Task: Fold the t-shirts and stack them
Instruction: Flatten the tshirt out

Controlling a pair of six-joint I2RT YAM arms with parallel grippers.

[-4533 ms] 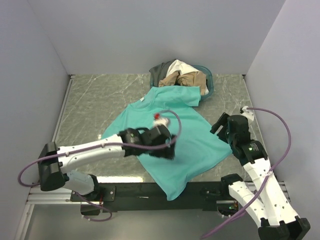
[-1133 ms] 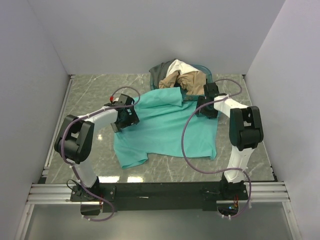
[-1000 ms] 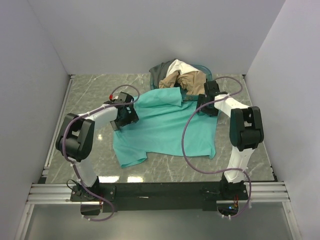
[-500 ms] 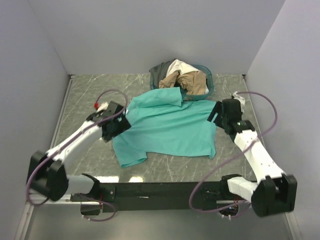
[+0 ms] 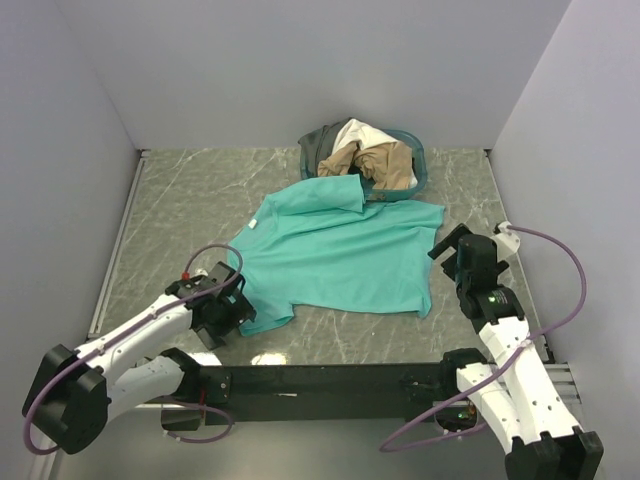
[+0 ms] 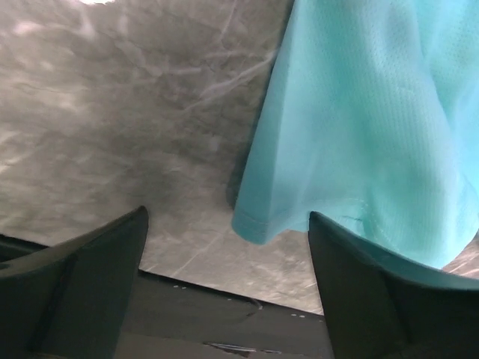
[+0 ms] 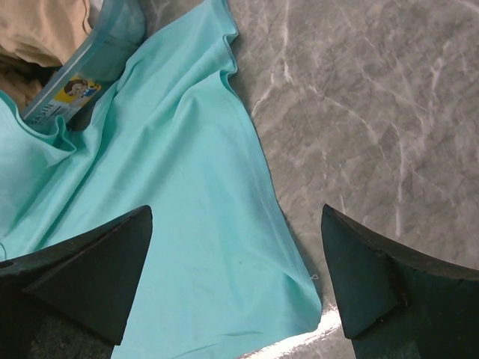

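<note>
Showing: two arms over a grey marbled table [image 5: 180, 200], with one shirt spread out and a basket at the far edge.
Left gripper [image 5: 228, 308]: jaws spread wide and holding nothing. It sits low at the near-left end of the teal-green t-shirt [image 5: 340, 250].
Left wrist view: the two dark fingers [image 6: 97, 262] frame bare table and a rounded hem corner of the teal-green t-shirt [image 6: 359, 134]. The cloth lies partly between them in the view and runs on behind the right finger.
Right gripper [image 5: 452, 245]: jaws spread wide and holding nothing. It stands just beside the shirt's right edge.
Right wrist view: the fingers [image 7: 97, 269] frame the right hem of the teal-green t-shirt [image 7: 172, 187] and the bare table beside it. The gripper does not touch the cloth.
Teal-green t-shirt: lying mid-table between the two grippers, mostly flat with shallow wrinkles. Its far part is turned over on itself and rests against the front of the basket.
Basket [image 5: 420, 165]: oval, teal-blue, at the far middle of the table. A printed label shows on its wall [image 7: 112, 34].
Basket contents: a crumpled heap rising above the rim, made up of a dark grey t-shirt [image 5: 320, 140] on the left, a cream-white t-shirt [image 5: 360, 132] on top and a tan-beige t-shirt [image 5: 385, 160] in front.
</note>
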